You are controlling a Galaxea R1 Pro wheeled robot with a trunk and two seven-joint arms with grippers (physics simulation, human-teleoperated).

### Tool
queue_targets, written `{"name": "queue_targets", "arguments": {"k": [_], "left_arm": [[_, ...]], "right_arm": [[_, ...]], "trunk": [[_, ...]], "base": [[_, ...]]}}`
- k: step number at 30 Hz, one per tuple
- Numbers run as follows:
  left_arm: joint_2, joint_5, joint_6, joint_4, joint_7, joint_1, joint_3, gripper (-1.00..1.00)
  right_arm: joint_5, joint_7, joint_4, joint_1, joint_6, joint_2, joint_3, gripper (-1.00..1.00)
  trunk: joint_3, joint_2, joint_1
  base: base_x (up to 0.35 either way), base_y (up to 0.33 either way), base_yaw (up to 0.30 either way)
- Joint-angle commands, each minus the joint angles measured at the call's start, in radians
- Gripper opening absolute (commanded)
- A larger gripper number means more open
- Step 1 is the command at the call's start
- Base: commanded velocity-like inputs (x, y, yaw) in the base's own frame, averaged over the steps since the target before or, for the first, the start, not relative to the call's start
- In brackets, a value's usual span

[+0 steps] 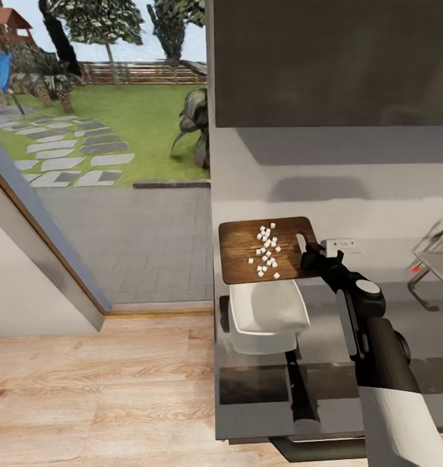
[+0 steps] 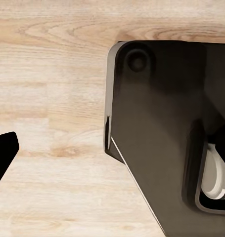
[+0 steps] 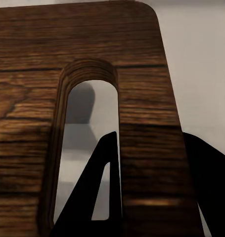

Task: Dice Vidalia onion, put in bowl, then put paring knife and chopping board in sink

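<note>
The chopping board (image 1: pixel 268 250) is in the air above the countertop, held at its slotted end by the right gripper (image 1: pixel 314 254), clamped there; the bowl (image 1: pixel 268 314) sits just below its near long edge, and diced onion (image 1: pixel 266 251) lies mid-board.

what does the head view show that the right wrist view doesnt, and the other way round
Head view alone: white onion dice scattered on the chopping board, held above the white bowl and the countertop, plus the tap and garden outside. Right wrist view alone: the board's slot handle close up, with one finger of the right pincer seen through the slot, another finger at the board's edge. Both share the board and that pincer gripping it.
</note>
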Motion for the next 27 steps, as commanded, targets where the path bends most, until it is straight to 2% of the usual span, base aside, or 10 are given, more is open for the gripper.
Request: {"name": "queue_targets", "arguments": {"k": [1,6,9,14,17,21,27], "left_arm": [[0.001,0.011,-0.002,-0.001,-0.003,0.000,-0.003,1.00],[0.001,0.011,-0.002,0.006,-0.003,0.000,-0.003,1.00],[0.001,0.011,-0.002,0.009,-0.003,0.000,-0.002,1.00],[0.001,0.011,-0.002,0.012,-0.003,0.000,-0.002,1.00],[0.001,0.011,-0.002,0.017,-0.003,0.000,-0.002,1.00],[0.000,0.011,-0.002,0.024,-0.003,0.000,-0.002,1.00],[0.000,0.011,-0.002,0.025,-0.003,0.000,-0.002,1.00]], "right_arm": [[0.008,0.009,-0.001,-0.001,0.004,0.000,-0.002,-1.00],[0.007,0.014,0.025,-0.001,-0.069,0.000,-0.002,-1.00],[0.004,0.050,0.039,-0.001,-0.086,0.000,-0.006,-1.00],[-0.014,0.110,0.049,-0.001,-0.091,0.000,-0.058,-1.00],[-0.016,0.142,0.050,-0.001,-0.096,0.000,-0.070,-1.00],[-0.016,0.176,0.051,-0.001,-0.134,0.000,-0.127,-1.00],[-0.016,0.186,0.052,-0.001,-0.140,0.000,-0.139,-1.00]], "trunk": [[-0.002,-0.002,0.001],[-0.002,-0.002,0.001],[-0.002,-0.002,0.001],[-0.002,-0.002,0.001],[-0.002,-0.002,0.001],[-0.002,-0.002,0.001],[-0.002,-0.002,0.001]], "base": [[0.001,0.000,0.000],[0.000,0.000,0.000],[0.000,0.000,0.000],[0.000,0.000,0.000],[0.000,0.000,0.000],[0.000,0.000,0.000],[0.000,0.000,0.000]]}}
